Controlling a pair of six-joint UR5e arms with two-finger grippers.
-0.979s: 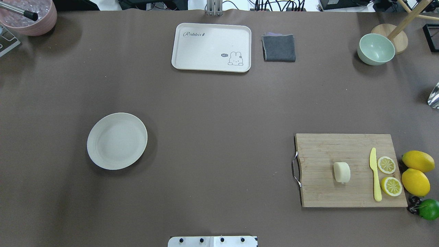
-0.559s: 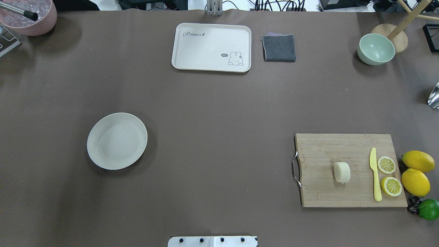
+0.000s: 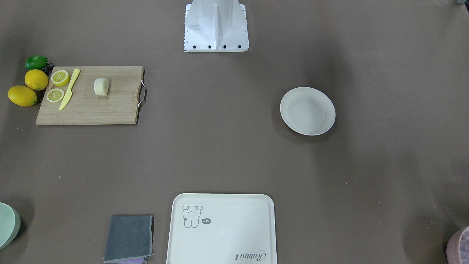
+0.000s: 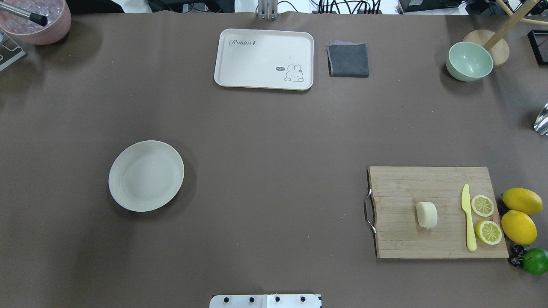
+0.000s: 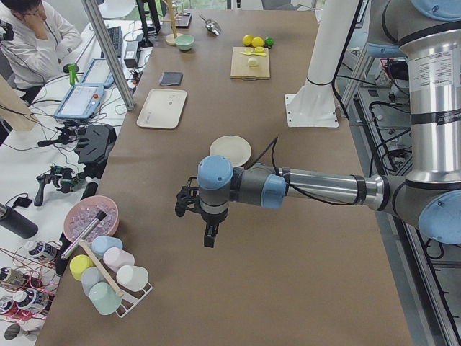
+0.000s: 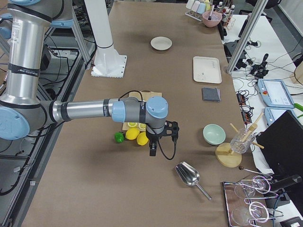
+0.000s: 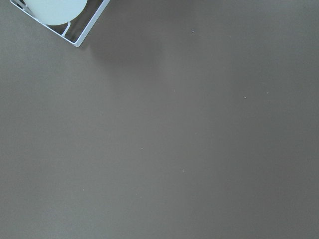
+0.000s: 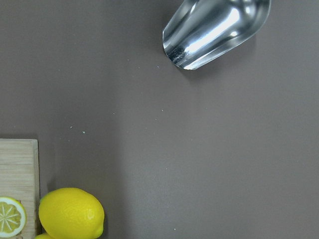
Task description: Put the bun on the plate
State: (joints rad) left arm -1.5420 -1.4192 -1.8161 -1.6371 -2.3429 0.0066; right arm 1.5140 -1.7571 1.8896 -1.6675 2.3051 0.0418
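The left pincer (image 5: 209, 236) and the right pincer (image 6: 152, 150) are both spread wide. The bun (image 4: 426, 214) lies on the cutting board (image 4: 402, 188) near the yellow knife (image 4: 468, 218), well apart from the plate (image 4: 146, 176) across the desk (image 4: 274, 141).

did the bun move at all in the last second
No. In the overhead view the bun sits at the same spot on the cutting board, with the same gap to the yellow knife, as in both earlier pictures.
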